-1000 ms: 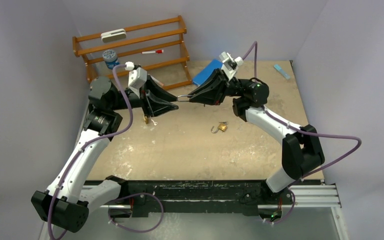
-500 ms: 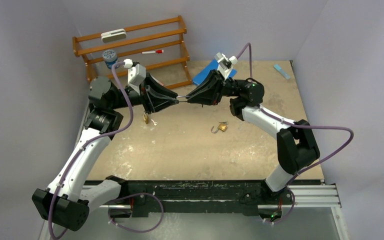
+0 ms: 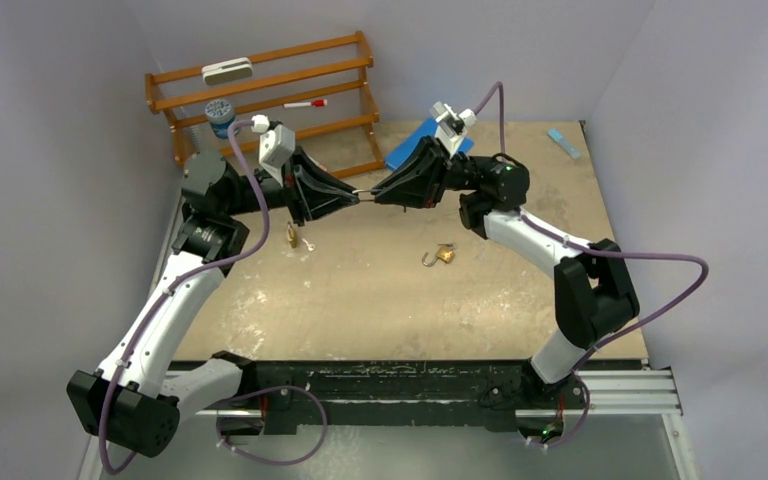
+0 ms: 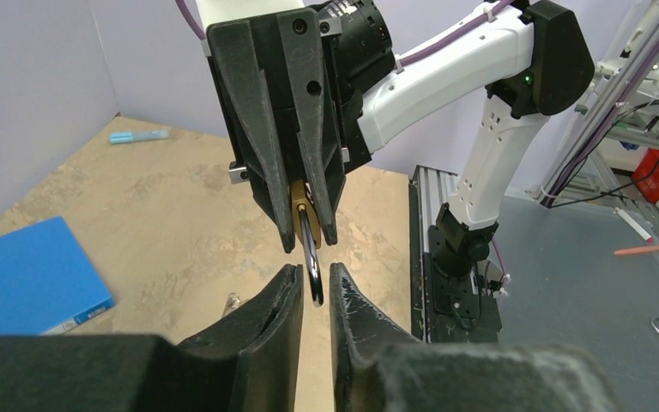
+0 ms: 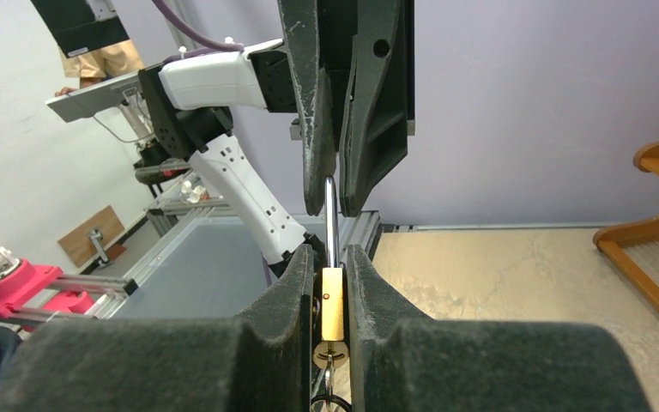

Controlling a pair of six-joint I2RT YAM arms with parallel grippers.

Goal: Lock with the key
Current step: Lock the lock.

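Note:
My right gripper (image 3: 380, 196) is shut on a brass padlock (image 5: 332, 302) and holds it in the air over the far part of the table. Its steel shackle (image 4: 313, 262) points at my left gripper (image 3: 356, 197). A key (image 5: 329, 355) sits in the padlock's bottom, with a ring hanging below. In the left wrist view my left gripper (image 4: 316, 276) has its fingers on either side of the shackle's tip. A thin gap shows on each side, so it is narrowly open and holds nothing.
A second brass padlock (image 3: 443, 255) lies on the table right of centre, and another small brass lock (image 3: 291, 236) lies under the left wrist. A blue book (image 3: 412, 145) and a wooden rack (image 3: 260, 95) are at the back. A light blue strip (image 3: 563, 141) is far right.
My left gripper has moved right towards the padlock and narrowed its fingers around the shackle. My right gripper barely moved with the padlock.

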